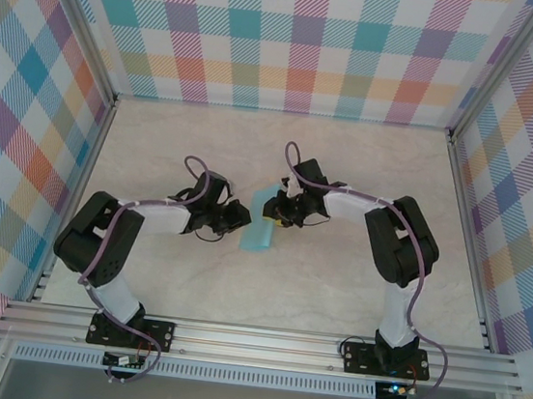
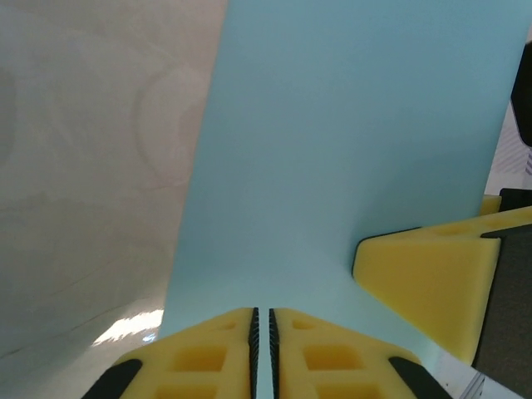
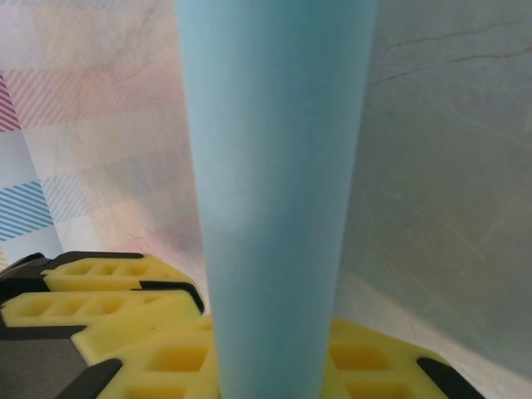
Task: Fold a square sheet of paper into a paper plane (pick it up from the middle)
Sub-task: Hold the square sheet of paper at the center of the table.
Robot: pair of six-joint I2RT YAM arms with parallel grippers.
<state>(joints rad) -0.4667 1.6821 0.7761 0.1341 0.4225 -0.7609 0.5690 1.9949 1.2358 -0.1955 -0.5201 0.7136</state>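
Paper sheet (image 1: 258, 234), thin light blue square, stood curled over the counter (image 1: 348, 171) between both tools. Right tool (image 3: 270, 349) clamped around it; left tool (image 2: 262, 322) closed tight at its near edge, not holding it.

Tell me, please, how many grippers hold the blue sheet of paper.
1. The left gripper does not hold the sheet of paper; the right gripper holds it from the right.
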